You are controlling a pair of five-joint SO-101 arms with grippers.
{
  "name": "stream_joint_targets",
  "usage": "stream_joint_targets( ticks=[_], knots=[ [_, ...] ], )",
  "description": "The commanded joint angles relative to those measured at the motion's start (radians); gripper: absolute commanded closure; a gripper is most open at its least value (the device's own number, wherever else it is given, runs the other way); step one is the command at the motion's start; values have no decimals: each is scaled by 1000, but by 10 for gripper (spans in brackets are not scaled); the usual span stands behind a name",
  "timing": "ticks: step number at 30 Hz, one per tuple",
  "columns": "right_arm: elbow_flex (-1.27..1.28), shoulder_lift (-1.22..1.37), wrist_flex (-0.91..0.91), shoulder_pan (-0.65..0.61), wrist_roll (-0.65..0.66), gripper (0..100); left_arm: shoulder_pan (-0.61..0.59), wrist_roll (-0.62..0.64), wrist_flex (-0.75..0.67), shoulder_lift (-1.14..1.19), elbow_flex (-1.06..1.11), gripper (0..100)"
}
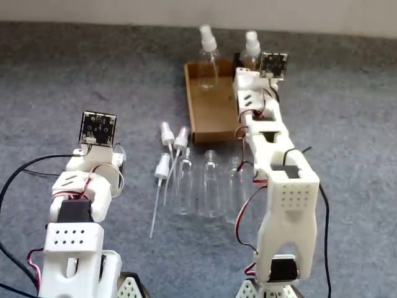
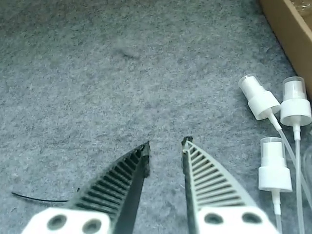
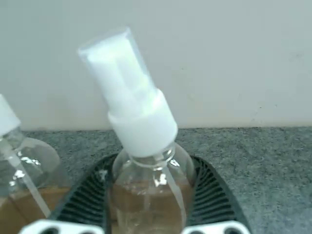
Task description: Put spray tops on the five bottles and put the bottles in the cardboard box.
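My right gripper (image 3: 148,204) is shut on a clear bottle (image 3: 146,190) with a white spray top (image 3: 129,92), tilted, at the far right corner of the cardboard box (image 1: 211,105). A second topped bottle (image 1: 208,59) stands at the box's far left. Three open bottles (image 1: 209,183) stand in a row in front of the box. Three loose spray tops (image 1: 169,149) lie to their left. My left gripper (image 2: 165,144) hangs open over bare carpet, left of those spray tops (image 2: 274,168).
Grey carpet covers the table. A pale wall runs behind the box. The right arm (image 1: 273,155) stretches alongside the open bottles and the box's right side. A black cable (image 1: 31,164) loops beside the left arm.
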Motion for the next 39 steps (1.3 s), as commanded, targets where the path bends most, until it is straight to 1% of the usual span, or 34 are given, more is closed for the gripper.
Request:
stream_joint_targets(
  ticks=[1, 4, 8, 11, 13, 16, 18, 25, 39],
  knots=[
    [-62, -28, 19, 8, -8, 991, 21, 6, -20, -2, -5, 891],
    [-64, -31, 99, 8, -8, 946, 21, 6, -20, -2, -5, 891],
    [-64, -33, 114, 7, -8, 842, 21, 6, -20, -2, -5, 891],
    [-64, -33, 114, 7, -8, 806, 21, 6, -20, -2, -5, 891],
    [-65, -33, 114, 7, -6, 800, 21, 6, -20, -2, -5, 891],
    [-65, -35, 114, -2, 69, 800, 21, 6, -20, -2, -5, 891],
    [-76, -35, 114, -8, 95, 800, 21, 6, -20, -2, -5, 891],
    [-124, -33, 119, -10, 97, 800, 21, 6, -20, -2, -5, 891],
    [-286, -33, 309, -5, 97, 799, 21, 6, -20, -2, -5, 891]
  ],
)
